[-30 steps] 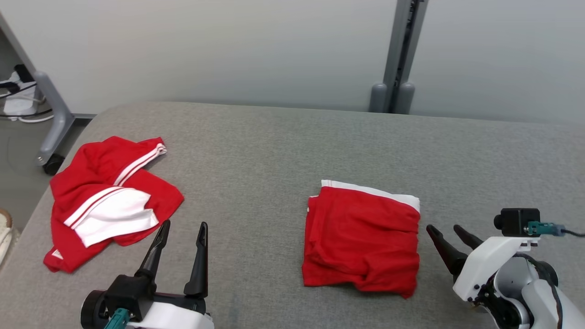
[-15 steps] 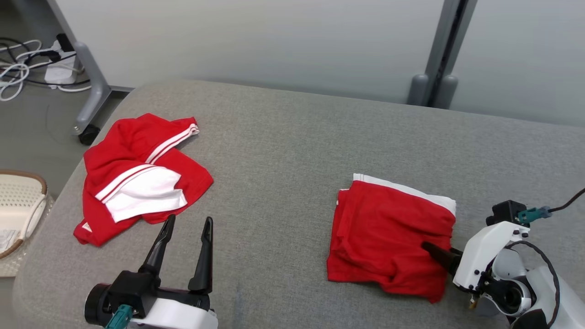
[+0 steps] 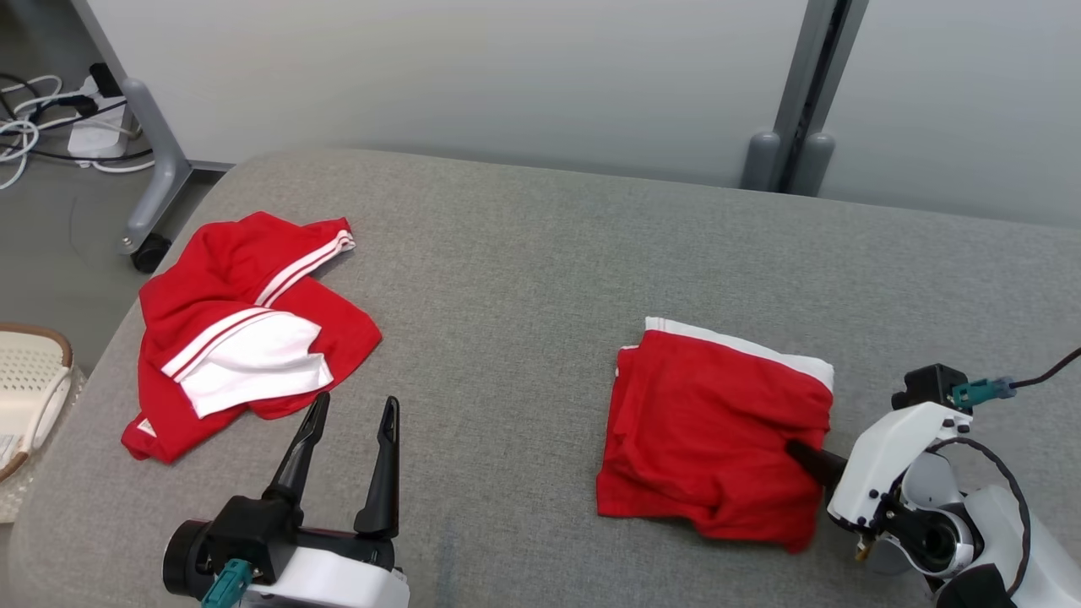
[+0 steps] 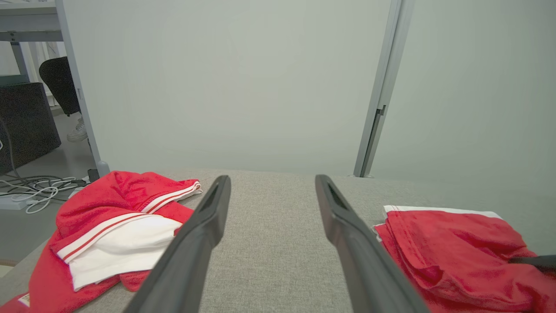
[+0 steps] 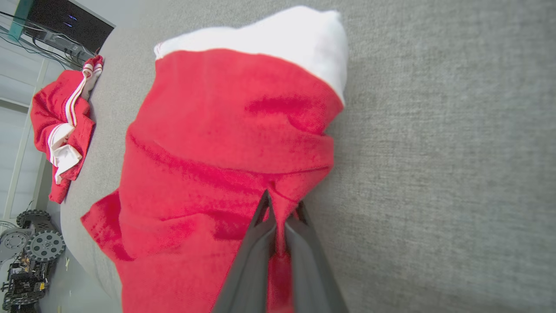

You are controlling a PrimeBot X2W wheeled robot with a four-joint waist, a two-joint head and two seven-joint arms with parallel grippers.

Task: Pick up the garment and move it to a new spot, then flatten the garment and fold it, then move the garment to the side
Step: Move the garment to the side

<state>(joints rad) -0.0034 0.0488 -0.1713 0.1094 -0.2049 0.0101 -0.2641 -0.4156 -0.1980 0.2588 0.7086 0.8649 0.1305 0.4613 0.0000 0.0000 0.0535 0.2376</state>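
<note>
1. Right gripper (image 3: 802, 454) is clamped on the garment (image 3: 714, 431), jaws closed on a pinch of red cloth at its right edge; the right wrist view shows the cloth bunched between the fingers.
2. The garment lies folded on the right half of the table (image 3: 524, 279), near the front edge, white band toward the back.
3. Left gripper (image 3: 355, 404) hovers over the front edge with jaws wide open and nothing between them, just beside the crumpled garment (image 3: 245, 338) at the left edge.
4. By my reading, this is the last step: take the folded piece to the side.
5. One pinch on one edge is the weak point. I cannot tell whether every layer is caught, so a high lift could let the fold fall open.
6. Better to keep it low and drag it smoothly toward the right edge, pulling in line with the grip.
7. Go slowly, because the grey cloth top may snag the bottom layer.
8. Release only once it lies flat.
</note>
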